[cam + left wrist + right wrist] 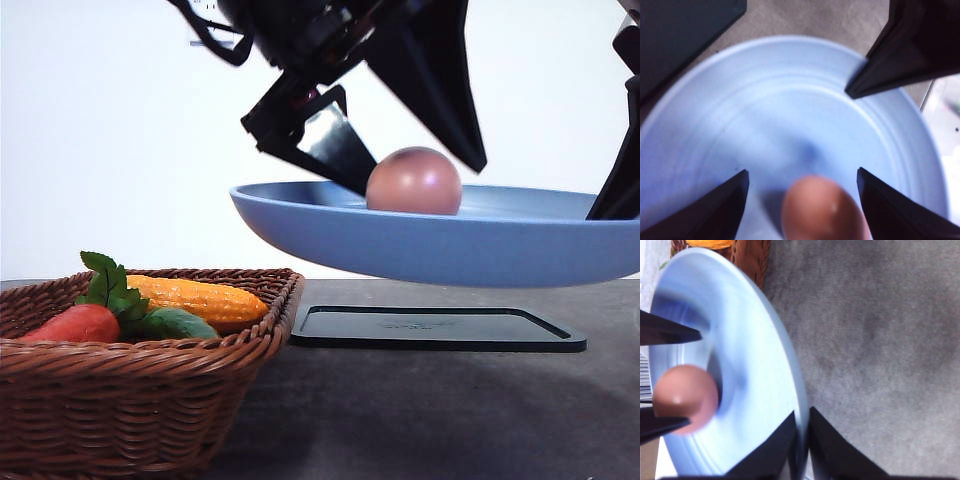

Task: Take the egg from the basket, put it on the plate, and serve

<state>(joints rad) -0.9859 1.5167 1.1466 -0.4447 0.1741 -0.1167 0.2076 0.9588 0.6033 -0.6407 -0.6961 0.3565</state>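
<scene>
The right jaws are clamped on the rim of the plate [740,365], one finger above the rim and one below it, and they hold the plate in the air above the worktop [420,410]. The left jaws stand apart over the plate, and the egg [414,181] lies on the blue surface between them; in the left wrist view neither finger seems to press on it, so I judge it released rather than held. The left gripper [802,200] hangs low, its tips close to the plate's floor. The basket [140,400] sits on the worktop below and to the side of the left jaws, holding a corn cob [200,298] and a red vegetable [80,323]; the black tray [430,328] lies behind the raised plate. The transfer looks done, with serving left. The main risk is the egg rolling: it is smooth and round, the plate is shallow, and it is gripped at one edge only, so any tilt or quick start could send the egg over the low rim. If the left jaws lift carelessly, a finger may nudge it. The one-sided grip could also slip or let the plate sag.
</scene>
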